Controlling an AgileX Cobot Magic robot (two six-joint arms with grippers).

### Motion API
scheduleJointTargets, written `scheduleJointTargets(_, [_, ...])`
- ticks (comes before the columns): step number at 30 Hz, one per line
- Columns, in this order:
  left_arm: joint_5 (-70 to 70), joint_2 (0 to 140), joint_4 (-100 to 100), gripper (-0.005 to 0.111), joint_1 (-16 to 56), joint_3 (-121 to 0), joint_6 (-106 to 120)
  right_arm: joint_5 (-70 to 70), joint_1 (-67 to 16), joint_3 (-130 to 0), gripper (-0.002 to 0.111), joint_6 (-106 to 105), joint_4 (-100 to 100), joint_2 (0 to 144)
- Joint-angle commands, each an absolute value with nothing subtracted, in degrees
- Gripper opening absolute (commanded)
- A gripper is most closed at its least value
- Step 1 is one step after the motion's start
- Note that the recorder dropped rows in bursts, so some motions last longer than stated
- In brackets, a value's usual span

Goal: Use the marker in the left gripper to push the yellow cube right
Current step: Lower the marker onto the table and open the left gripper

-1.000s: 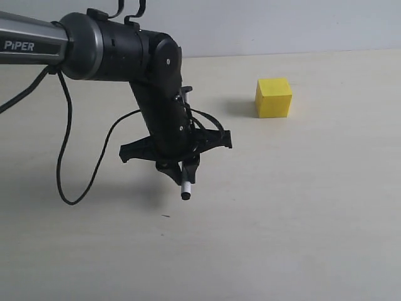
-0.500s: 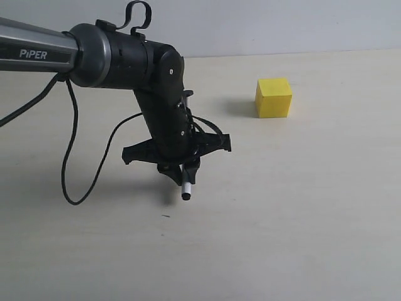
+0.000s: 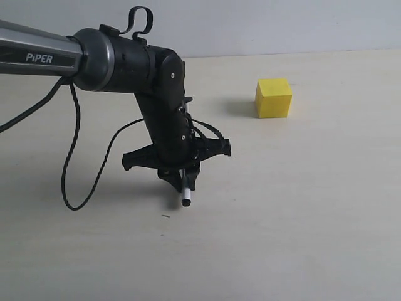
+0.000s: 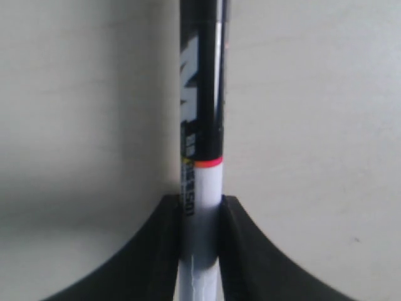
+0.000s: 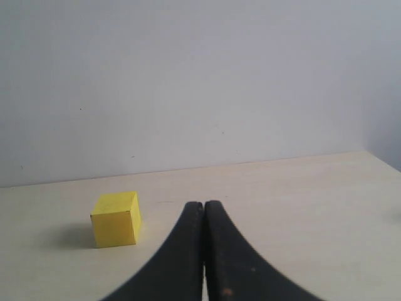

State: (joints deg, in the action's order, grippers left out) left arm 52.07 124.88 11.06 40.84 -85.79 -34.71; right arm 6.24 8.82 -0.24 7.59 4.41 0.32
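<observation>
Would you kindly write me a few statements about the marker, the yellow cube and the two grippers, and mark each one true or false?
1. The left gripper is shut on the marker. True.
2. The marker's end is pressed against the yellow cube. False: they are well apart, and in the exterior view the cube stands to the right and farther back.
3. The right gripper holds the yellow cube. False: its jaws are shut together on nothing, and the cube stands apart from them.
4. The yellow cube rests on the table. True.
5. The marker points down from the left gripper towards the table. True.
</observation>
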Motion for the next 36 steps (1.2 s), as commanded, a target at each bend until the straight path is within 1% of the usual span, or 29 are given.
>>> scheduleJointTargets(1, [52.4,124.9,11.4,0.0,40.9,-85.9,-34.9,6.2,9.0,0.0,0.0,7.8,4.6,0.0])
scheduleJointTargets(4, [52.1,124.8,11.4,0.0,40.9,-85.9,-34.9,6.2,9.0,0.0,0.0,7.8,4.6,0.0])
scheduleJointTargets(6, [52.1,124.8,11.4,0.004,40.9,-85.9,-34.9,6.2,9.0,0.0,0.0,7.8,4.6,0.0])
scheduleJointTargets(9, [52.1,124.8,11.4,0.018,40.9,-85.9,-34.9,6.2,9.0,0.0,0.0,7.8,4.6,0.0])
scheduleJointTargets(10, [52.1,124.8,11.4,0.029,40.9,-85.9,-34.9,6.2,9.0,0.0,0.0,7.8,4.6,0.0])
scheduleJointTargets(12, [51.9,124.8,11.4,0.039,40.9,-85.9,-34.9,6.2,9.0,0.0,0.0,7.8,4.6,0.0])
scheduleJointTargets(13, [51.8,124.8,11.4,0.04,40.9,-85.9,-34.9,6.2,9.0,0.0,0.0,7.8,4.6,0.0])
scheduleJointTargets(23, [51.9,124.7,11.4,0.039,40.9,-86.0,-34.7,6.2,9.0,0.0,0.0,7.8,4.6,0.0])
scheduleJointTargets(25, [55.6,123.3,11.5,0.038,40.6,-87.9,-34.7,6.2,9.0,0.0,0.0,7.8,4.6,0.0])
scheduleJointTargets(26, [59.1,122.3,11.5,0.034,40.6,-89.0,-34.3,6.2,9.0,0.0,0.0,7.8,4.6,0.0])
scheduleJointTargets(28, [62.8,120.4,11.4,0.016,40.6,-89.8,-30.7,6.2,9.0,0.0,0.0,7.8,4.6,0.0])
scheduleJointTargets(29, [63.7,119.3,11.0,0.006,40.8,-89.8,-29.1,6.2,9.0,0.0,0.0,7.8,4.6,0.0])
scheduleJointTargets(30, [63.9,118.1,10.7,0.0,40.9,-89.3,-28.3,6.2,9.0,0.0,0.0,7.8,4.6,0.0])
scheduleJointTargets(33, [61.5,113.3,8.4,0.0,42.2,-86.5,-25.7,6.2,9.0,0.0,0.0,7.8,4.6,0.0])
scheduleJointTargets(36, [55.0,106.9,5.4,0.0,44.1,-81.7,-24.8,6.2,9.0,0.0,0.0,7.8,4.6,0.0])
